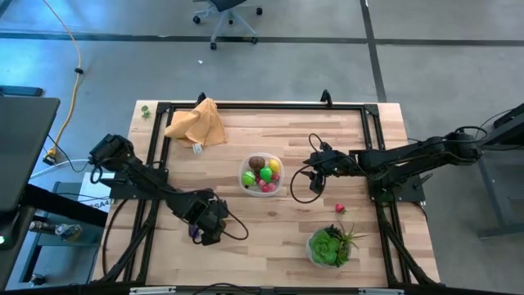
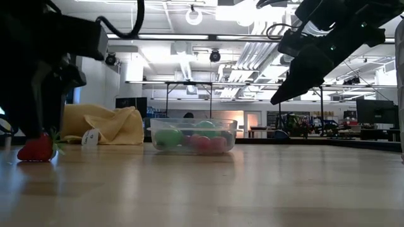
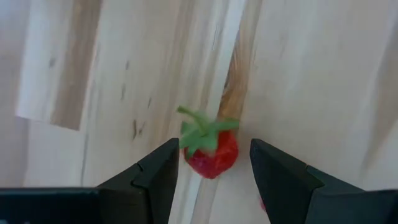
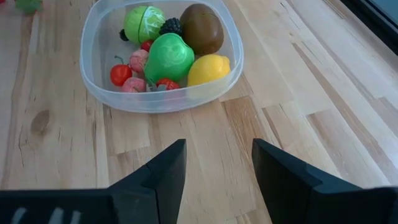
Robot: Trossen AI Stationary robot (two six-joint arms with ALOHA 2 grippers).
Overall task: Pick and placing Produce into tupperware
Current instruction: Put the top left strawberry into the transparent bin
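Left pincer (image 3: 213,171) open, straddling strawberry (image 3: 211,152)

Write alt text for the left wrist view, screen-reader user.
A small red strawberry with a green leafy top lies on the pale wooden table, between the two open dark fingers of the left pincer. Neither finger touches it, and a bit of something else red shows at the right finger's inner edge.

From above, the left claw (image 1: 206,232) covers its strawberry (image 3: 211,152), and a purple bit (image 1: 193,233) beside it is too small to name.
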